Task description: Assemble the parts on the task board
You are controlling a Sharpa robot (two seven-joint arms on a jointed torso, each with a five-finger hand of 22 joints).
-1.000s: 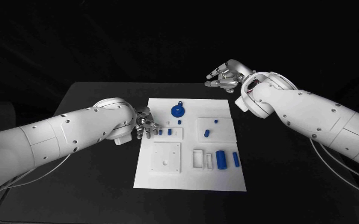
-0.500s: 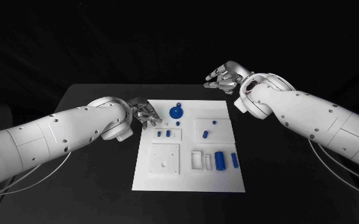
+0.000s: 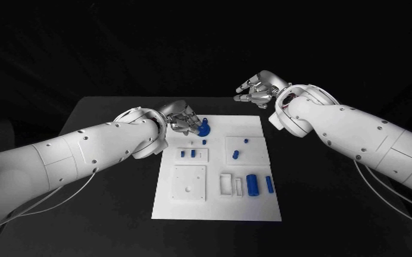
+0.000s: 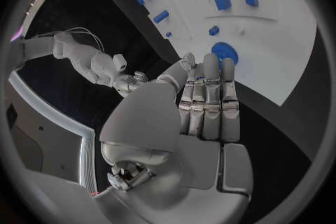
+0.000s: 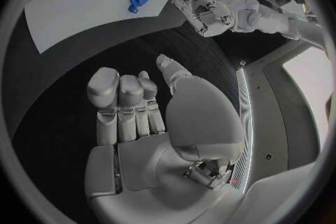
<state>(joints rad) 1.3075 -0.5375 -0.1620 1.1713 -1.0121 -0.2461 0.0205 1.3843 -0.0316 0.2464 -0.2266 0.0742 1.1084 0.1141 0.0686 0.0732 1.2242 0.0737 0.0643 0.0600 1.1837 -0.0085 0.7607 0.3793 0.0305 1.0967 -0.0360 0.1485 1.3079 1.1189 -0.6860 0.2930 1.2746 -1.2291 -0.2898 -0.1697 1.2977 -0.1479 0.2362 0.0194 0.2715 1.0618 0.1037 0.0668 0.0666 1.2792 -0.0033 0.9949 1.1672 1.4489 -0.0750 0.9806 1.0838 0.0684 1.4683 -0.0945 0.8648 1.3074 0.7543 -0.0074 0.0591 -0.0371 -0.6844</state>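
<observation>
Hovering left silver hand, fingers straight, holding nothing, beside round blue disc part on white task board, probably lining up a grab. Parking right hand empty, fingers loosely curled, off-board.

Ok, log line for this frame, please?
left robot hand: open, at round blue part | right robot hand: open, beyond task board | parts unassembled

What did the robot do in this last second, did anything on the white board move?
The left hand travelled along the task board's left edge, away from the robot, from beside the small blue pieces to the round blue part near the far end. It now hovers by that part; whether it touches it cannot be told. The right hand stayed raised beyond the board's far right corner, holding nothing. The parts all lie where they were.
</observation>
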